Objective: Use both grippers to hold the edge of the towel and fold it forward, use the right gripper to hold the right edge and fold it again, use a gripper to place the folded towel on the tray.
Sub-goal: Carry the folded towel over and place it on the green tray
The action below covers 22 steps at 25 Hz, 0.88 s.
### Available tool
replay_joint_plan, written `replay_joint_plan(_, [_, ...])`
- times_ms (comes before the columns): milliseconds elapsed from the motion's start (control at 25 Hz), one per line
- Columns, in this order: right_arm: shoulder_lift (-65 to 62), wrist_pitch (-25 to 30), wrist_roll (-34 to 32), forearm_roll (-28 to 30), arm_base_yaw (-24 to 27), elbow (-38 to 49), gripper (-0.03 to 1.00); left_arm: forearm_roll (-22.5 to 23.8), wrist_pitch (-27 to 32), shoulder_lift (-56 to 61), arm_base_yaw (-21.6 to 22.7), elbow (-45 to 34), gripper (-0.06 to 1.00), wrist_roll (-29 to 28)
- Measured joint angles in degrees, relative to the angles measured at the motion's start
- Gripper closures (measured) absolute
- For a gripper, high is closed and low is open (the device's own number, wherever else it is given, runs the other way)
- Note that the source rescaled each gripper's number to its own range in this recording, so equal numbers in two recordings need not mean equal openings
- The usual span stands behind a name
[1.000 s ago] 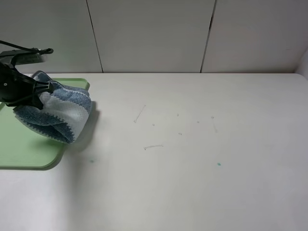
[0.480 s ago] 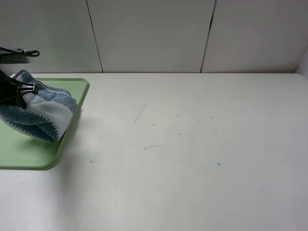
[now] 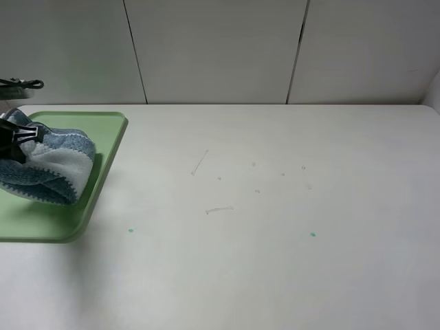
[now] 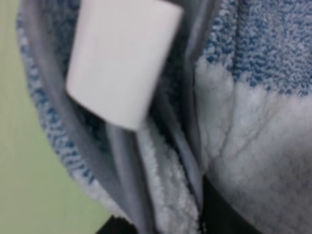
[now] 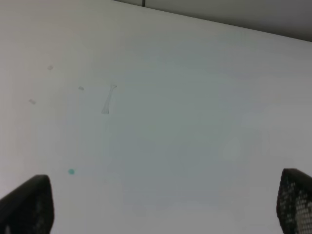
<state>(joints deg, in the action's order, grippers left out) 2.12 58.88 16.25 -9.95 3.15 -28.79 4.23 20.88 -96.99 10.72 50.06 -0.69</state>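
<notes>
Since a second ago the folded towel (image 3: 45, 163) has been carried leftward, from overhanging the tray's right rim to a spot over the tray (image 3: 103, 148). The white table (image 3: 275, 206) is seen bare except for faint scuffs and two small green specks (image 3: 313, 234), one near the tray. The towel is clamped in the left gripper (image 3: 14, 137) at the frame's left edge; whether it touches the tray cannot be told. The right gripper (image 5: 156, 204) is spread wide over bare table, holding nothing. A white tag (image 4: 122, 61) is shown against the grey-piped hem (image 4: 48, 102).
</notes>
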Motion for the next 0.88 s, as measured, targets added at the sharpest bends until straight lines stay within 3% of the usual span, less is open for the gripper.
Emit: replay_joint_plan(880, [0.0, 0.0, 0.0, 0.0, 0.0, 0.0, -0.03, -0.2, 1.0, 0.0, 0.0, -0.9, 0.83, 0.0])
